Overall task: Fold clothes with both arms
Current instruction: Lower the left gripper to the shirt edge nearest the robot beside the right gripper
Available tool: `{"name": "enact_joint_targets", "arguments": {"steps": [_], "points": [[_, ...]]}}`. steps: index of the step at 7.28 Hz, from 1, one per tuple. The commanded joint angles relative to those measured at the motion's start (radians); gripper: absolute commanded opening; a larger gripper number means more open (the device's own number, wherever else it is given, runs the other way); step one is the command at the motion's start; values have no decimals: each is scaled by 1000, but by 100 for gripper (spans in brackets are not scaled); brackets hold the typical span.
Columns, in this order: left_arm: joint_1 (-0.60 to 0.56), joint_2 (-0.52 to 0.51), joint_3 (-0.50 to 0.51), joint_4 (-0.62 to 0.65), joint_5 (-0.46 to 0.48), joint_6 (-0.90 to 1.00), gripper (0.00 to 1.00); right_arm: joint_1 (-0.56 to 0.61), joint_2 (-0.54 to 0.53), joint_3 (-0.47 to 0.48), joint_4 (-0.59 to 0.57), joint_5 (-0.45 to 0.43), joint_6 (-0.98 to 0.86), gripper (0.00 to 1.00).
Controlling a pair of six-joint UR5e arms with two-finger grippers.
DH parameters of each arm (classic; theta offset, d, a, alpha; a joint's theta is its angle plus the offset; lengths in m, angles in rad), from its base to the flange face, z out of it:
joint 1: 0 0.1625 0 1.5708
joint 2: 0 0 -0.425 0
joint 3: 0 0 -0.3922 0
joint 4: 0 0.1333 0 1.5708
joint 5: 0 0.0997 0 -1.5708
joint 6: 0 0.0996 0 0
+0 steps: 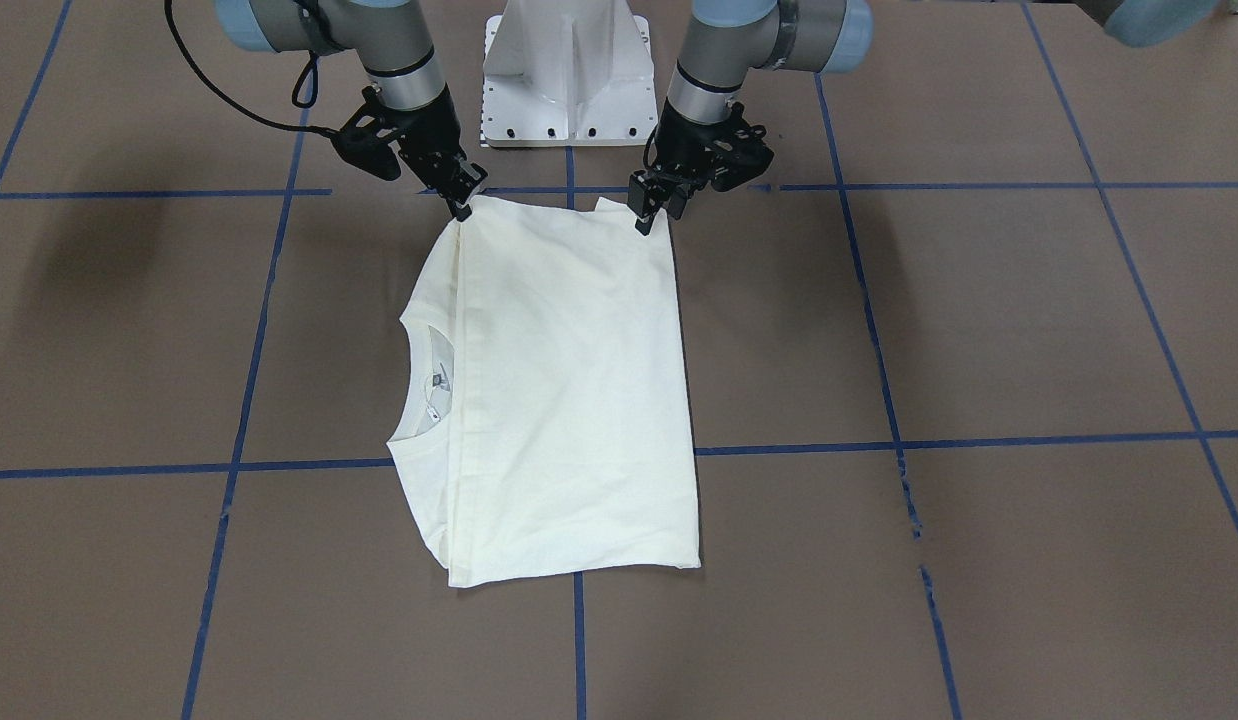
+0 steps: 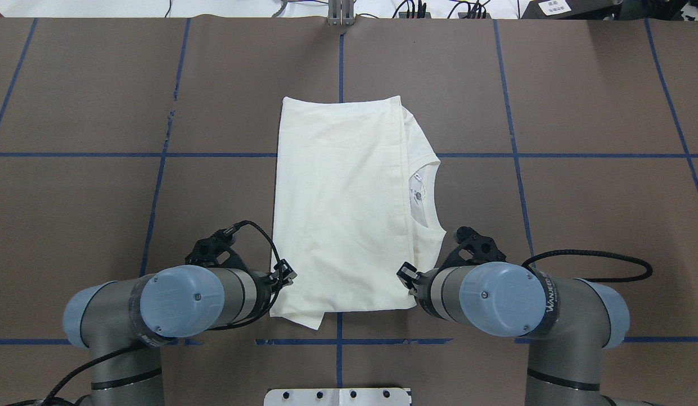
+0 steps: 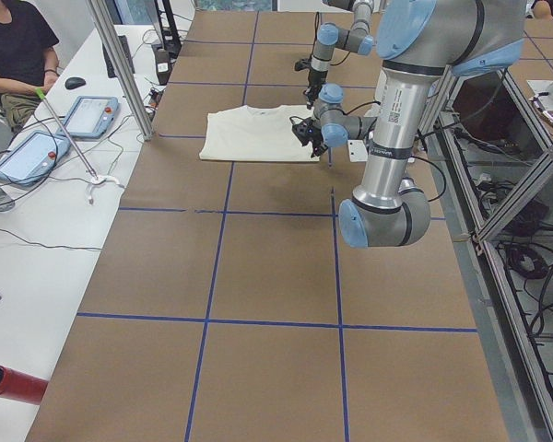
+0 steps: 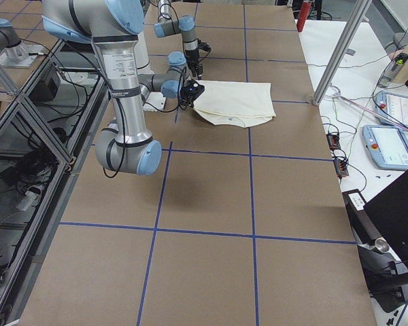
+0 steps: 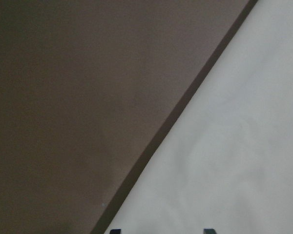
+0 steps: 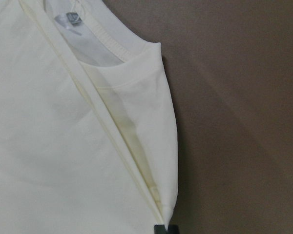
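The cream-white shirt (image 1: 569, 380) lies folded into a rectangle on the brown table, plain side up, with no print showing. Its collar (image 2: 425, 194) points to the robot's right. My right gripper (image 1: 464, 200) is shut on the shirt's near right corner, which rises to a point at the fingertips in the right wrist view (image 6: 165, 229). My left gripper (image 1: 654, 212) sits at the near left corner with its fingers apart, open. In the left wrist view its two fingertips (image 5: 115, 230) stand low over the shirt's edge (image 5: 234, 146). Both grippers also show in the overhead view, left (image 2: 285, 276) and right (image 2: 408, 276).
The white pedestal base (image 1: 569, 80) stands just behind the grippers. Blue tape lines (image 2: 512, 155) grid the brown table. A side bench with tablets (image 3: 92, 115), a seated person (image 3: 14, 46) and metal posts (image 3: 120, 64) lie beyond the table's far edge.
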Motion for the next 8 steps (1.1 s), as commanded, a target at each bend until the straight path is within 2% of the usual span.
{"name": "enact_joint_targets", "arguments": {"steps": [1, 4, 5, 6, 8], "points": [[43, 4, 15, 1, 1, -7, 65, 0, -2, 1, 0, -1, -1, 0], [55, 3, 39, 1, -1, -24, 49, -2, 0, 3, 0, -1, 1, 0], [58, 1, 41, 1, -1, -29, 36, -2, 1, 3, 0, -1, 1, 0], [58, 1, 41, 1, -1, -38, 0, -2, 1, 4, 0, -1, 1, 0], [57, -2, 27, 1, 1, -37, 0, -2, 1, 4, 0, -1, 1, 0]]}}
